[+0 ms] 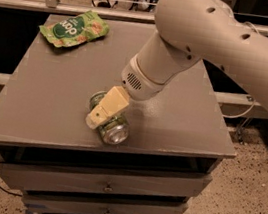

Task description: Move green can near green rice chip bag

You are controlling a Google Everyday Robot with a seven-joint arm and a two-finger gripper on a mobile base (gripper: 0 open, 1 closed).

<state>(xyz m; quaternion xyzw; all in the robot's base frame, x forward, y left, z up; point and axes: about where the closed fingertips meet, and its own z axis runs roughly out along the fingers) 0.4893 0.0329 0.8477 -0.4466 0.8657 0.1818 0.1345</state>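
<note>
My cream gripper (96, 119) sits over the small green-and-white aluminium can (115, 131) lying on its side near the grey table's (49, 95) front edge, well apart from the crinkled light-green rice chip bag (74, 29) at the far-left corner; whether I grip it, I cannot tell.

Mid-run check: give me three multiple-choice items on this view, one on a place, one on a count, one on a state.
1. Where on the table is the green rice chip bag?
A. back left corner
B. front right corner
C. centre

2. How many cans are on the table?
A. none
B. one
C. three

3. How does the green can rest?
A. upright
B. on its side
C. on top of the bag

Answers:
1 A: the bag lies at the far left corner.
2 B: only one can shows.
3 B: its silver end faces the front edge, with the hand directly over it.
</note>
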